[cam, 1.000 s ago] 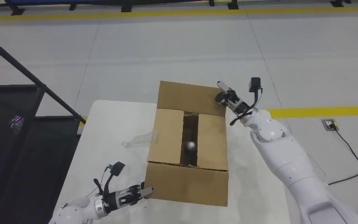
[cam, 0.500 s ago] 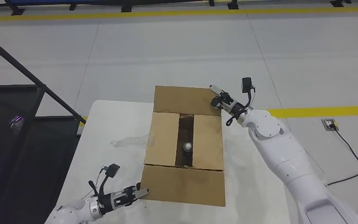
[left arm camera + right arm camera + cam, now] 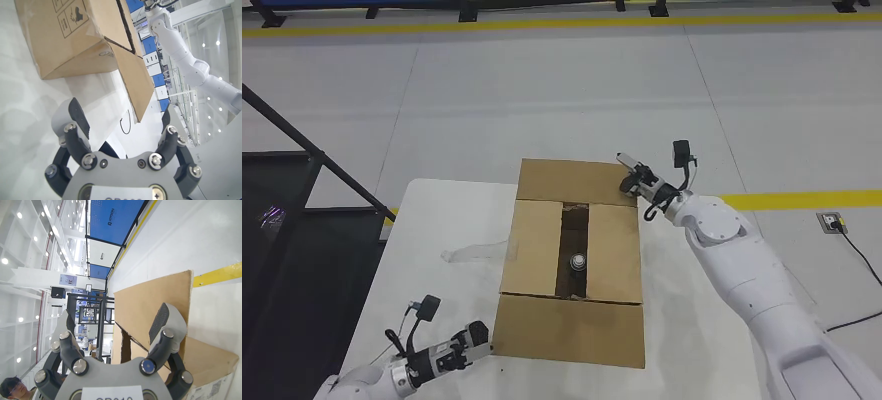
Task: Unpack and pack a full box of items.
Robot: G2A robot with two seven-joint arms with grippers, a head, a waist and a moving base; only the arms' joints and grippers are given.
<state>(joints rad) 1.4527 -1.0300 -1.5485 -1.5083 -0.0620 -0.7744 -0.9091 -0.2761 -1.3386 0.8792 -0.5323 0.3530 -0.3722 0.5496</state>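
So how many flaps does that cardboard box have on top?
4. The far flap and the near flap fold outward; one side flap and the other side flap lie over the opening, a gap between them.

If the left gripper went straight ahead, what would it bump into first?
Probably the cardboard box's near flap, which hangs just ahead of the open left gripper, though depth is hard to judge.

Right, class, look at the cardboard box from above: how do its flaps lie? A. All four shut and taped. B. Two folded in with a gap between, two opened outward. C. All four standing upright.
B: the cardboard box has its side flaps folded in, leaving a dark gap down the middle, while the far flap and near flap are opened outward.
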